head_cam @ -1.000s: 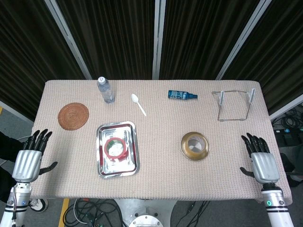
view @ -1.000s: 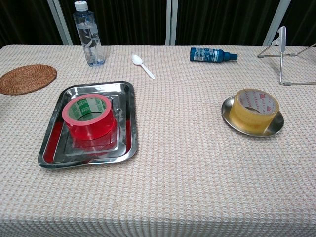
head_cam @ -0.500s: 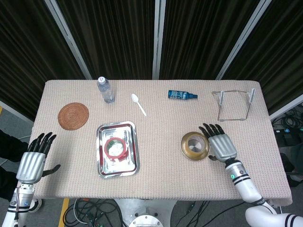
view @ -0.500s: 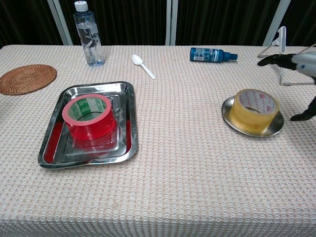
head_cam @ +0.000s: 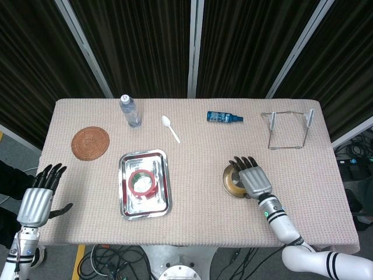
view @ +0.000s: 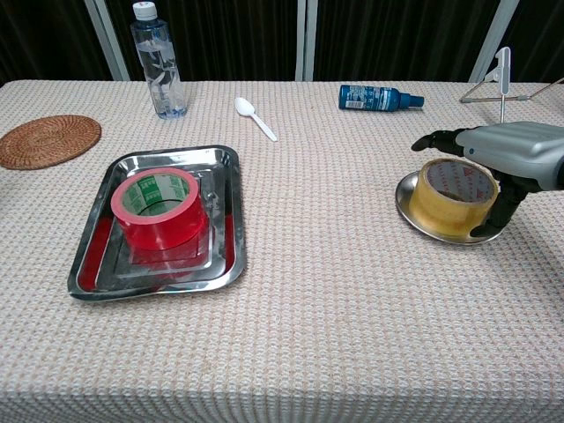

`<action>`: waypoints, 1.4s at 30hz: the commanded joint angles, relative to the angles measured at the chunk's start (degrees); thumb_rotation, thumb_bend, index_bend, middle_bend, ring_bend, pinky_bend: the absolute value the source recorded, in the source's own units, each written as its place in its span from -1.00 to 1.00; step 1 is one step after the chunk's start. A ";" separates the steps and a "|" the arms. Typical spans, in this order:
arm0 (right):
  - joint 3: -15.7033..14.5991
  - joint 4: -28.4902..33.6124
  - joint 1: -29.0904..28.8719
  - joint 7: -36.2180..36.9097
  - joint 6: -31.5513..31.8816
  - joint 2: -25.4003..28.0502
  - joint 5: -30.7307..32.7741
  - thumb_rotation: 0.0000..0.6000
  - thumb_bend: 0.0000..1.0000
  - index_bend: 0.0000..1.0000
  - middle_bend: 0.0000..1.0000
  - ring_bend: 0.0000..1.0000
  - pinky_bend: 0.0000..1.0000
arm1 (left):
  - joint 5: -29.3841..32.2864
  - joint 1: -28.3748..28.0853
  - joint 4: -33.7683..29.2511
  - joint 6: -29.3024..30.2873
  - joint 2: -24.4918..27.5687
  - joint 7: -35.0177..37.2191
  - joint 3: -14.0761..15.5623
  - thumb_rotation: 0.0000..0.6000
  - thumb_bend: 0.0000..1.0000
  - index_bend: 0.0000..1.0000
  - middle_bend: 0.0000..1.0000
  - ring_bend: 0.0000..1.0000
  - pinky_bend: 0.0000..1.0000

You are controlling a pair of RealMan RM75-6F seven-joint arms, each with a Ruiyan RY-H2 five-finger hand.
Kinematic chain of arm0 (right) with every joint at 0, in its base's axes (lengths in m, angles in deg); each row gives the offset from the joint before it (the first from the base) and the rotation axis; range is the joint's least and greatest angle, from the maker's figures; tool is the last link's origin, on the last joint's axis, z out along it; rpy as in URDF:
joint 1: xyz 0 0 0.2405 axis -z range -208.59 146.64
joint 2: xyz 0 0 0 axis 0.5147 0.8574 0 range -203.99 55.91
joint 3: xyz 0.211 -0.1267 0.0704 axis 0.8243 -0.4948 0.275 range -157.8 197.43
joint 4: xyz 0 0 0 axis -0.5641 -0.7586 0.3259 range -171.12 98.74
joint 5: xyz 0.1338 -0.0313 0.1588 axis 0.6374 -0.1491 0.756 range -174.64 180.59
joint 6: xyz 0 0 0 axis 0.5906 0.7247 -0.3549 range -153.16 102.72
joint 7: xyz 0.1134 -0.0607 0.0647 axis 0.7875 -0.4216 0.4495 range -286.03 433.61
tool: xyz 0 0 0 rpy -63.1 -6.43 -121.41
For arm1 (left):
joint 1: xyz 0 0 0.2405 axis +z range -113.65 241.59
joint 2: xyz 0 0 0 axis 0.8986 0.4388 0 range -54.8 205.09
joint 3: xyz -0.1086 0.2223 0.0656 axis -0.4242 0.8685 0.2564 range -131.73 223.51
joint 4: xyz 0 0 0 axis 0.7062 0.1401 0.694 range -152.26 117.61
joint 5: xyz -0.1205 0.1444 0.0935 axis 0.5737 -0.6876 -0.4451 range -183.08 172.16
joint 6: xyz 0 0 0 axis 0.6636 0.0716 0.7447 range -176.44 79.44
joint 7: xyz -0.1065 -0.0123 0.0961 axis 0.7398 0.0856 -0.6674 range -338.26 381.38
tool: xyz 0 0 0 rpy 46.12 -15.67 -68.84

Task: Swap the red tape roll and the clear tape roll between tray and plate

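from the head view, the table (head_cam: 192,221) has a bumpy tan cloth on it. the red tape roll (head_cam: 143,182) lies flat in the shiny metal tray (head_cam: 124,188), near the left middle of the table. the clear tape roll (head_cam: 234,177) sits on the small round plate (head_cam: 227,184), toward the right. the right robot hand (head_cam: 251,176) is over the right side of that roll, with its fingers spread apart and pointing away from the robot. it hides part of the roll and the plate. it is not holding anything that can be seen. the left robot hand (head_cam: 38,196) is over the left edge of the table, open, with its fingers apart and nothing in it. at the back of the table there is a water bottle (head_cam: 130,110), a white spoon (head_cam: 171,128), a blue spray bottle (head_cam: 224,117) lying down, and a wire stand (head_cam: 288,130). a round woven mat (head_cam: 90,142) lies at the left.

from the chest view, the red tape roll (view: 159,211) is in the middle of the tray (view: 225,260), and its inside looks green. the clear tape roll (view: 449,196) looks yellowish and stands on the plate (view: 414,215). the right robot hand (view: 507,163) is above the roll and at its right side. its fingers stick out over the top of the roll, and its dark thumb hangs down by the right side of the roll, close to the plate. you cannot tell if it touches the roll. the left robot hand does not show here.
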 commanded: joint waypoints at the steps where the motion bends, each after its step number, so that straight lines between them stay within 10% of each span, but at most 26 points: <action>1: -0.40 -0.42 -0.67 -0.04 0.23 -0.44 0.15 1.00 -0.84 -1.00 -0.86 -1.00 -1.00 | 0.08 -0.02 0.14 -0.12 -0.06 0.05 0.03 1.00 -0.83 -0.83 -0.91 -1.00 -0.71; 17: -0.57 2.26 -1.10 6.79 3.54 1.09 -5.67 1.00 -0.65 -0.50 -0.37 -0.53 -1.00 | 0.15 -0.12 -0.36 -0.58 0.30 0.20 0.16 1.00 -0.83 -0.83 -0.91 -1.00 -0.71; 42: -1.73 1.26 -13.49 -3.01 -1.36 -11.28 -2.32 1.00 -0.66 -0.78 -0.48 -0.55 -1.00 | 0.51 0.26 0.77 -1.04 0.81 2.46 0.65 1.00 -0.83 -0.83 -0.91 -1.00 -0.75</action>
